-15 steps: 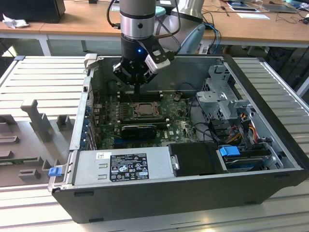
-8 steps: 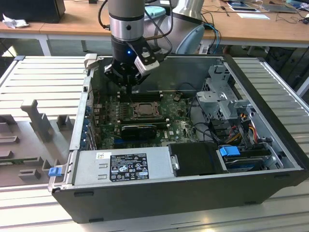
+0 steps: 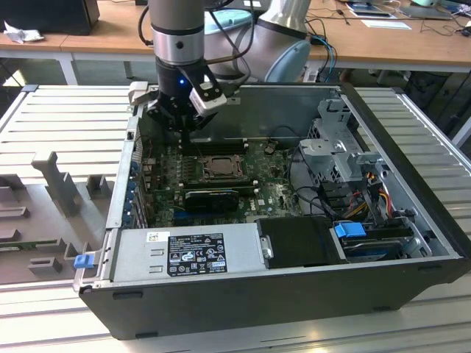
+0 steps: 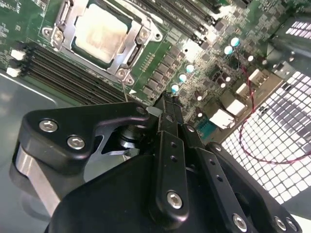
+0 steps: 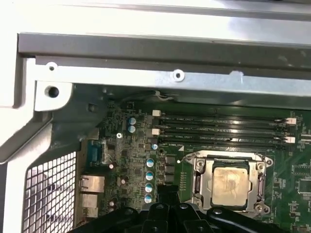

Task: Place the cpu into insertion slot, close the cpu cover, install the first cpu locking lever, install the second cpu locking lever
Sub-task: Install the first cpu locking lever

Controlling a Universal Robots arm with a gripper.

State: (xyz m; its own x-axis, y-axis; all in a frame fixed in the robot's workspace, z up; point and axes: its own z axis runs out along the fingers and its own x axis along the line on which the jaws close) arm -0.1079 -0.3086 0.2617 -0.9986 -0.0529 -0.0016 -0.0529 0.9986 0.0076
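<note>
The arm comes down from above into the open case (image 3: 294, 294), its wrist held upright over the board's far corner toward the exterior view's left. The gripper (image 4: 167, 104) hangs just above the board (image 3: 272, 193), beside the socket but not over it, its black fingers (image 4: 170, 145) pressed together with nothing between them. The cpu (image 5: 231, 186) lies flat in the slot (image 5: 228, 158), a pale silvery-beige square with a dull, slightly mottled face. The cover (image 4: 133, 56), a thin bright metal frame with a square cut-out, lies down flat around the chip in both wrist views. Whether the levers are latched cannot be told. Long black memory slots (image 5: 223, 130) run in parallel rows just beside the socket, and a line of small blue-topped capacitors (image 5: 149, 180) stands between the socket and the rear ports. The board is green and densely populated. The case is dark metal with a perforated rear wall; a grey power supply (image 3: 184, 254) fills its near side, and a silver drive cage (image 3: 340, 147) with coloured cables sits toward the exterior view's right. The case rests on a table (image 3: 66, 125) of ribbed grey metal, with grey fixtures (image 3: 59, 184) toward the exterior view's left. Wooden desks (image 3: 383, 40) stand behind.
</note>
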